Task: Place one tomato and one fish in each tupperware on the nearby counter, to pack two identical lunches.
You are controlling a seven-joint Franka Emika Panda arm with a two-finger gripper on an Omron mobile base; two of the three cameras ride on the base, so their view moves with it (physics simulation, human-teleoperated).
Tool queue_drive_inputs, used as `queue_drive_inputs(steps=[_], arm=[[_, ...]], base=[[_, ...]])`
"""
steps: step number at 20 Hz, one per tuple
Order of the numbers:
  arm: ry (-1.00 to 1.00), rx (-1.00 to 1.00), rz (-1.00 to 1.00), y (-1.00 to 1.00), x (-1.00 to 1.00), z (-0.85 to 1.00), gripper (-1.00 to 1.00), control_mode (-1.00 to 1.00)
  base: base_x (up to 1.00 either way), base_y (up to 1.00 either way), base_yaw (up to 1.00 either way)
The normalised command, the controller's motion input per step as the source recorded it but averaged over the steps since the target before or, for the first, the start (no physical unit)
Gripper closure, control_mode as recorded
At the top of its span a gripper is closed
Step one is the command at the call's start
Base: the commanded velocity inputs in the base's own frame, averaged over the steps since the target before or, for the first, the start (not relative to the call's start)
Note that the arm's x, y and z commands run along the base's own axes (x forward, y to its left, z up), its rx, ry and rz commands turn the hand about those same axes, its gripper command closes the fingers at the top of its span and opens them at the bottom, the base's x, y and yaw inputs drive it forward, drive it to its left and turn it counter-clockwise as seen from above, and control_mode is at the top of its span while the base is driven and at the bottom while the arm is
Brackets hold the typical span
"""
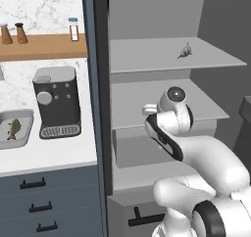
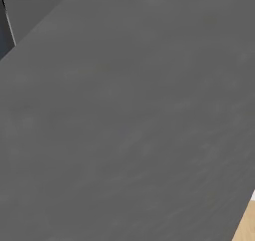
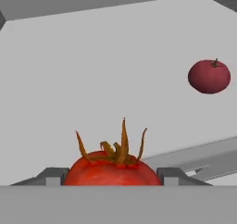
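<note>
One fish [image 1: 13,129] is already laid in a tub [image 1: 25,117] on the counter [image 1: 49,155], far left. A tomato [image 3: 111,170] is clamped between the gripper [image 3: 111,177] fingers inside the fridge; a second tomato [image 3: 209,76] and another fish [image 1: 185,51] are left to be fetched.

The robot arm [image 1: 196,157] was glossy white, built of thick rounded segments with black bands at the joints. A round cap with a dark ring and pale centre topped its uppermost visible joint. The gripper [image 3: 112,177] had two small dark grey fingers [image 3: 54,176] with blocky, stepped tips, matte in finish.
</note>
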Motion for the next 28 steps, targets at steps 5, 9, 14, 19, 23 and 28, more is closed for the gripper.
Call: queue_drive_inputs(steps=[5, 9, 14, 19, 23, 28], arm=[[0.0, 0.03, 0.0, 0.0, -1.0, 0.53, 1.0, -1.0], [0.0, 0.03, 0.0, 0.0, -1.0, 0.52, 1.0, -1.0], [-0.03, 0.01, 0.07, 0.0, -1.0, 0.49, 1.0, -1.0], [-0.09, 0.0, 0.15, 0.0, -1.0, 0.19, 1.0, -1.0], [0.0, 0.0, 0.04, 0.02, -0.25, -0.03, 1.0, 1.0], [0.0, 0.0, 0.0, 0.0, 0.0, 0.0, 1.0, 1.0]], base=[[0.0, 0.0, 0.0], [0.0, 0.0, 0.0], [0.0, 0.0, 0.0], [0.0, 0.0, 0.0], [-0.75, 0.28, 0.15], [-0.4, 0.96, 0.16]])
